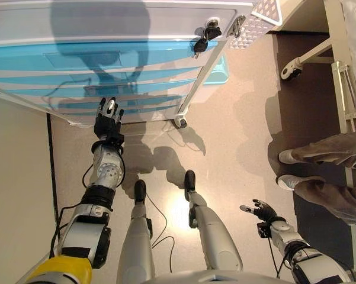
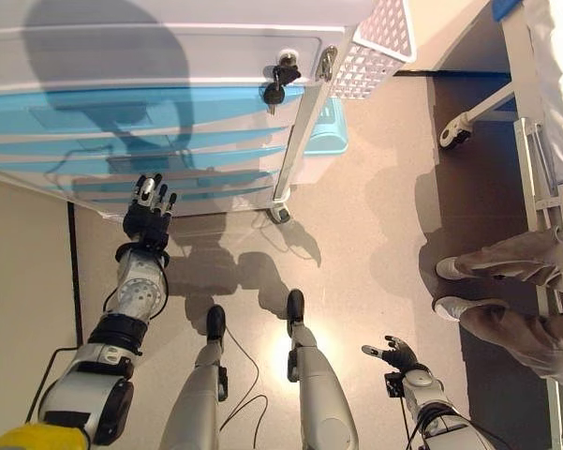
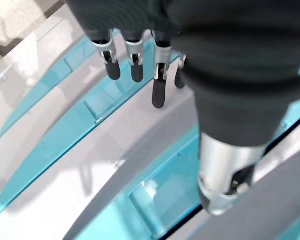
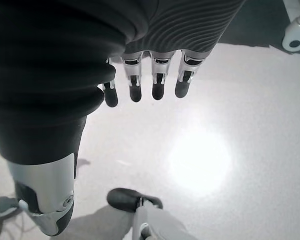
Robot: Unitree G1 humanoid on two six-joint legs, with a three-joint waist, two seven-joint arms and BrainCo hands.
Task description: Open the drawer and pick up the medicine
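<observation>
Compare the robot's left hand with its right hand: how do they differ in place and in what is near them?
The left hand is raised at the blue drawer fronts of the cabinet; the right hand hangs low, far from the cabinet. Past the left hand's fingers lie drawers; past the right hand's fingers, only bare floor. Both hands are open and hold nothing.

A clinic or hospital room: a white wheeled cabinet (image 1: pixel 106 53) with blue drawer fronts and keys (image 1: pixel 205 36) in its lock stands on speckled vinyl floor (image 1: pixel 237 130) beside a wheeled bed frame (image 1: pixel 337 65).
</observation>
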